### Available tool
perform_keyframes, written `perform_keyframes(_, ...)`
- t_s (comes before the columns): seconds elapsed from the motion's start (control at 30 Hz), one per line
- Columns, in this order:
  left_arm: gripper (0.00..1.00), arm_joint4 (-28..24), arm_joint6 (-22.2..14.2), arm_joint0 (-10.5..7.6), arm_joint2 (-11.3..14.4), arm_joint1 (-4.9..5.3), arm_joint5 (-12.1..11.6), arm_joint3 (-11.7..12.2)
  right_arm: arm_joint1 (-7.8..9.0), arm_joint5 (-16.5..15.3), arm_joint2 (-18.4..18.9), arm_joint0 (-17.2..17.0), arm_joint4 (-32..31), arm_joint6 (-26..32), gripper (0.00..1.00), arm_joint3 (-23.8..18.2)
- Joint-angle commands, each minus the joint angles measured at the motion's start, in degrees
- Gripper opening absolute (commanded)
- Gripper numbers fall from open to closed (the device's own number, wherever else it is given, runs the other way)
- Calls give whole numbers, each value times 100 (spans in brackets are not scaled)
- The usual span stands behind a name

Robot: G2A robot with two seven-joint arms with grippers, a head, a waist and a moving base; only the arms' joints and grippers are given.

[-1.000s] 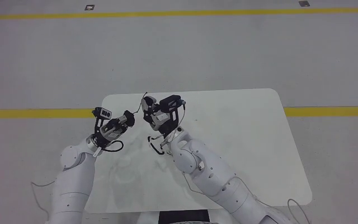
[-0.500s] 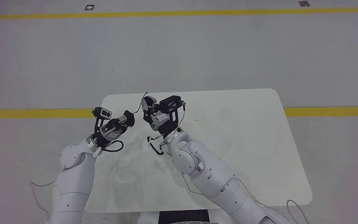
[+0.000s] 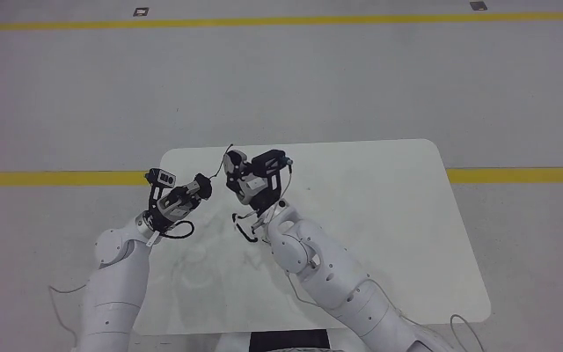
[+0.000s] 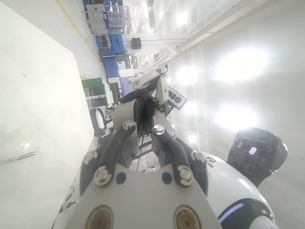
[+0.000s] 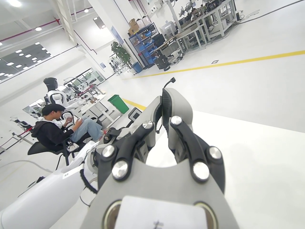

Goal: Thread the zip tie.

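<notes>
- Right gripper: jaws together, clamped on the zip tie. A short free end with a small block at its tip stands out past the fingertips.
- Left gripper: jaws together on a dark bunched piece at their tips. By judgement this is another part of the same zip tie, though the pinch point is too crowded to confirm.
- Position: both grippers are raised above the bench near its far corner on the robot's left side. They face each other, just beside one another with a narrow gap between.
- Zip tie, top view: a thin dark line running from the gap between the grippers out to the bench's far edge. It is off the bench surface.
- Step in hand (judgement): aligning the two ends for insertion. No closed loop is visible, so threading looks not yet done.
- Next move (judgement): bring the tail to the head's slot and line it up squarely. Push it through with small corrections, while the other gripper holds its end steady.
- Risk (judgement): the thin strap may flex or twist away from the slot.
</notes>
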Motion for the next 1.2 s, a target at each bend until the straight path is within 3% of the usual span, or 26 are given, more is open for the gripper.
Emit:
perform_keyframes(0.0,0,0,0,0,0,0,0,0,-4,-13,11,-5,-8,3,0,-9)
perform_keyframes(1.17,0,0,0,0,0,0,0,0,-67,-128,117,-99,-122,198,0,-91)
